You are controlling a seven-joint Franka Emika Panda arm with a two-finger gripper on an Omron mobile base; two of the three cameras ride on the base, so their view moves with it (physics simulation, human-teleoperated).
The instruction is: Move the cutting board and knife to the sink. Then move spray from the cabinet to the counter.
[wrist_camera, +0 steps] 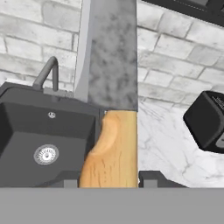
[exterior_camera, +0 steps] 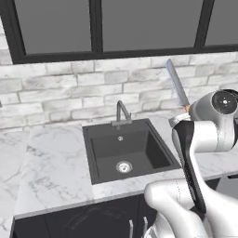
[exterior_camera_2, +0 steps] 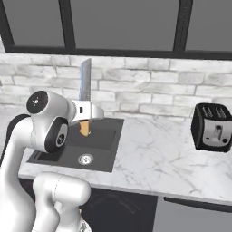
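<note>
Hand (wrist_camera: 109,181) grips knife's (wrist_camera: 111,109) smooth tan handle, mottled blade upright.

One knife (exterior_camera_2: 84,86), one sink (exterior_camera: 128,151), one toaster (exterior_camera_2: 211,127).

You'll find the sink (exterior_camera: 128,153) basin open from above, only the faucet (exterior_camera: 122,113) standing at its back rim. Bare counter (exterior_camera_2: 167,158) runs right to the toaster (exterior_camera_2: 212,128) (brick wall (exterior_camera_2: 149,90) closes the rear).
</note>
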